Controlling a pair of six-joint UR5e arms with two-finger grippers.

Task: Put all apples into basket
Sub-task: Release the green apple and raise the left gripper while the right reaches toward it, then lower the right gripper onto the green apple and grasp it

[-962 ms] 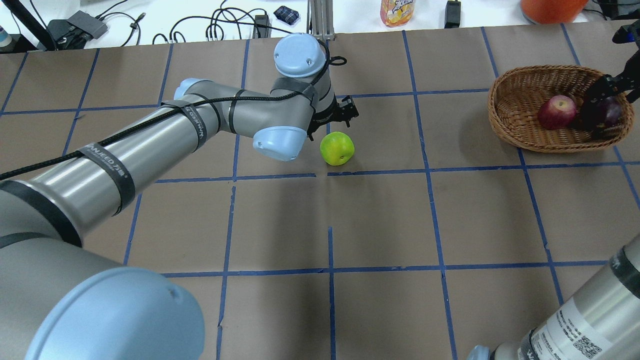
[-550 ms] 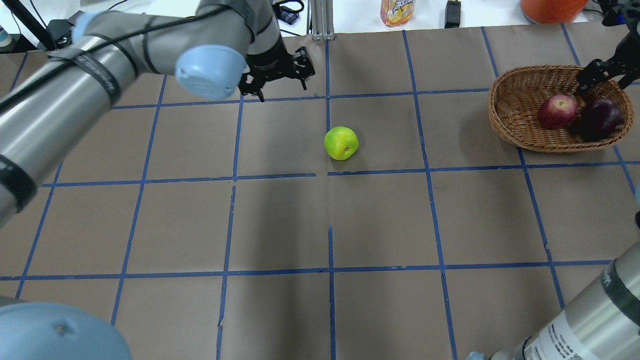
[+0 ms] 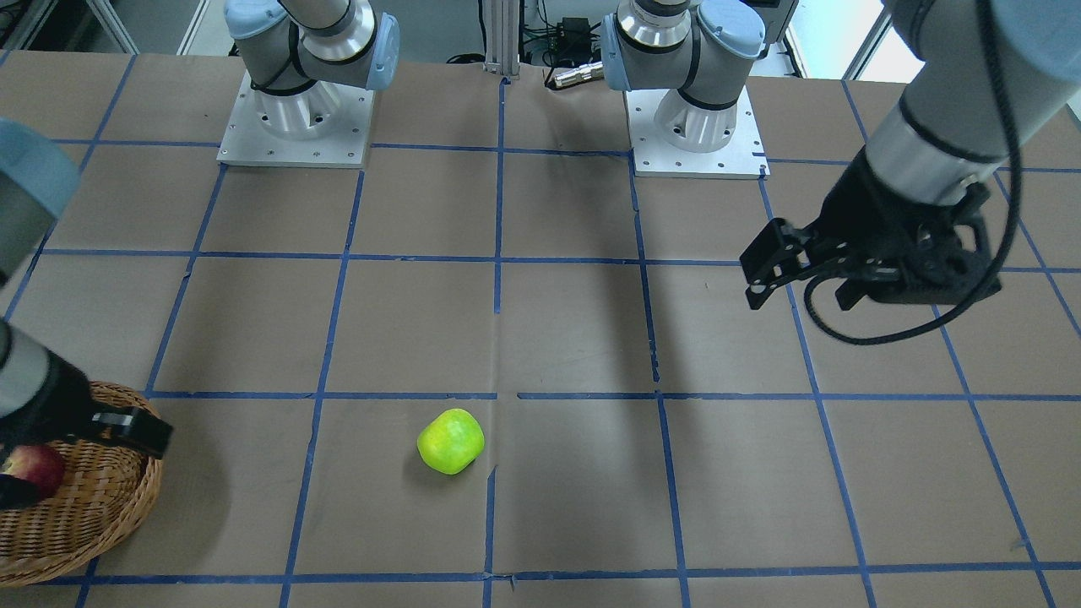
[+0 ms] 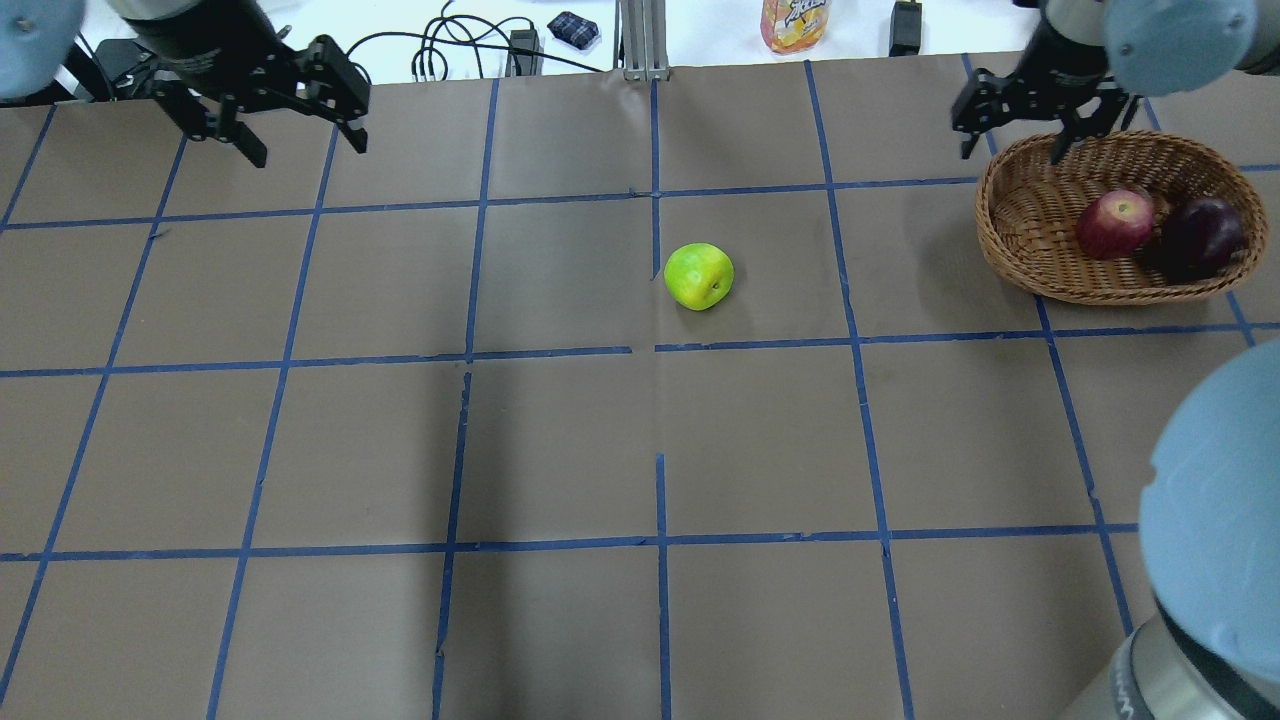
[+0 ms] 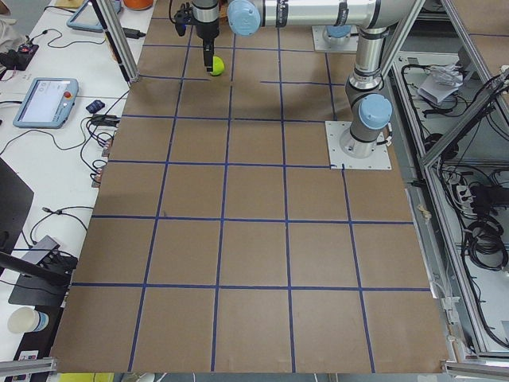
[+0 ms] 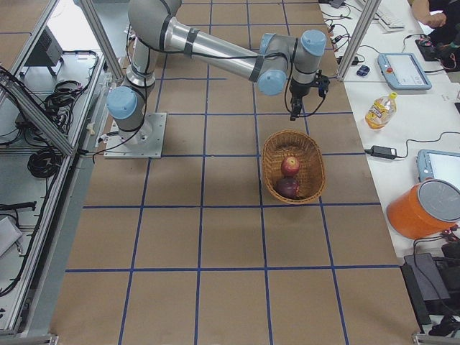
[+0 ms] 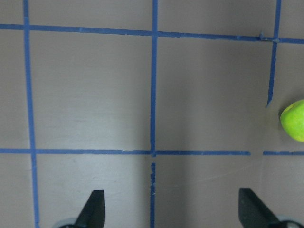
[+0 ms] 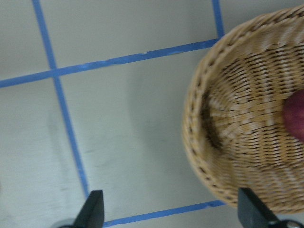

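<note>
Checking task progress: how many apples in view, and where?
3. The red apple and the maroon apple lie side by side in the basket. The green apple sits alone on the table, outside the basket. No others show.

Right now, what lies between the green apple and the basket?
Nothing stands there. In the overhead view, only bare table covering and one blue tape line separate the green apple and the basket.
</note>
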